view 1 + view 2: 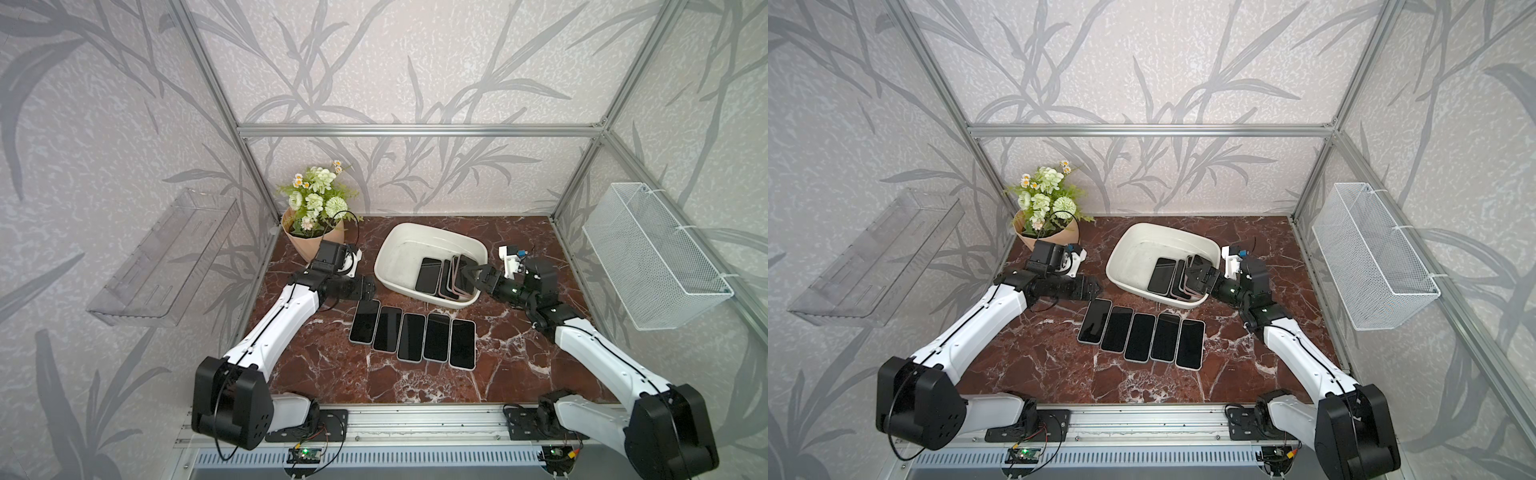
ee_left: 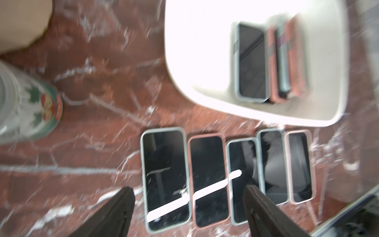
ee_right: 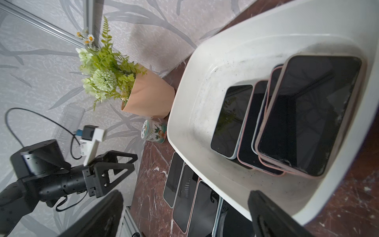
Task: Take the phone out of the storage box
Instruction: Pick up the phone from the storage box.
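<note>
The off-white storage box [image 1: 405, 253] [image 1: 1138, 249] [image 2: 205, 61] [image 3: 205, 102] stands at the back middle of the marble table. Several dark-screened phones [image 1: 429, 274] [image 1: 1162, 274] [image 2: 252, 61] [image 3: 307, 115] lie overlapped at its right end. My right gripper [image 1: 467, 278] [image 1: 1196, 274] [image 3: 184, 194] is open and empty, hovering over the box's right rim by these phones. My left gripper [image 1: 368, 291] [image 1: 1094, 286] [image 2: 188, 189] [image 3: 135, 162] is open and holds nothing, just left of the box. It is above the left end of a row of several phones [image 1: 411, 336] [image 1: 1142, 336] [image 2: 205, 180] lying flat on the table.
A flower pot [image 1: 313, 232] [image 3: 147, 94] and a small decorated jar [image 3: 153, 131] [image 2: 30, 108] stand at the back left. A clear tray [image 1: 166, 257] hangs on the left wall and a wire basket [image 1: 652, 257] on the right wall.
</note>
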Controlling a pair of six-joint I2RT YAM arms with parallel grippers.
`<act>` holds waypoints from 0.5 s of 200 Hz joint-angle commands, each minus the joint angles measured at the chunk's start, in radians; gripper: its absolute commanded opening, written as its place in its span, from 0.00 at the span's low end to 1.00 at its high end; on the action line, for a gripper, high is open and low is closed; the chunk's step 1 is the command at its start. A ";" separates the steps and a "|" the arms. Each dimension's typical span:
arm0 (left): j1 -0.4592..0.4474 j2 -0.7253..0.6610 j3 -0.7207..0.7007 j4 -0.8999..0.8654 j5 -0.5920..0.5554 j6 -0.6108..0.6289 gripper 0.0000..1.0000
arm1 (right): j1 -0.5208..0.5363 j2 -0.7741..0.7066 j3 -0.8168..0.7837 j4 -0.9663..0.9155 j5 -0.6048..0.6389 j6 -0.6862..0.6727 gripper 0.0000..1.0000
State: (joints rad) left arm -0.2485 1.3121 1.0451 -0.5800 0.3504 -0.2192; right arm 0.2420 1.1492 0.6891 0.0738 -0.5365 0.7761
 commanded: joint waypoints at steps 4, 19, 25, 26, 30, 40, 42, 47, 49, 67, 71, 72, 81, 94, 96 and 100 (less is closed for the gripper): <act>-0.023 0.030 0.033 0.140 0.094 -0.105 0.89 | 0.002 0.009 0.111 -0.266 0.090 -0.154 0.99; -0.066 0.093 0.089 0.162 0.122 -0.135 0.89 | 0.002 0.017 0.148 -0.361 0.138 -0.208 0.99; -0.086 0.129 0.123 0.163 0.135 -0.143 0.89 | 0.002 0.015 0.154 -0.378 0.142 -0.218 0.99; -0.090 0.132 0.128 0.163 0.138 -0.145 0.89 | 0.002 0.015 0.154 -0.380 0.144 -0.219 0.99; -0.103 0.157 0.152 0.164 0.149 -0.152 0.89 | 0.001 0.011 0.155 -0.385 0.148 -0.221 0.99; -0.133 0.235 0.216 0.163 0.186 -0.171 0.88 | 0.002 0.000 0.149 -0.387 0.158 -0.218 0.99; -0.139 0.251 0.227 0.163 0.192 -0.175 0.88 | 0.002 -0.003 0.147 -0.386 0.159 -0.217 0.99; -0.152 0.282 0.260 0.164 0.220 -0.187 0.88 | 0.001 -0.011 0.144 -0.383 0.167 -0.212 0.99; -0.156 0.303 0.273 0.166 0.231 -0.192 0.87 | 0.002 -0.014 0.142 -0.382 0.170 -0.210 0.99; -0.194 0.430 0.382 0.193 0.297 -0.245 0.84 | 0.001 -0.035 0.133 -0.387 0.185 -0.207 0.99; -0.203 0.460 0.404 0.201 0.310 -0.256 0.84 | 0.000 -0.038 0.134 -0.394 0.189 -0.209 0.99; -0.205 0.466 0.407 0.204 0.313 -0.259 0.84 | 0.000 -0.040 0.135 -0.396 0.190 -0.209 0.99; -0.221 0.523 0.456 0.226 0.339 -0.281 0.83 | 0.000 -0.047 0.137 -0.416 0.202 -0.218 0.99; -0.250 0.600 0.532 0.227 0.365 -0.291 0.82 | -0.004 -0.054 0.149 -0.457 0.229 -0.231 0.99; -0.254 0.611 0.544 0.224 0.368 -0.289 0.82 | -0.005 -0.054 0.150 -0.465 0.236 -0.232 0.99; -0.262 0.636 0.566 0.214 0.369 -0.285 0.81 | -0.010 -0.055 0.155 -0.480 0.243 -0.233 0.99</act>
State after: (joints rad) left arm -0.4725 1.8469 1.4994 -0.3847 0.6247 -0.4538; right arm 0.2420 1.1240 0.8223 -0.3065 -0.3595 0.5797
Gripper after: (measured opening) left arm 0.820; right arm 0.990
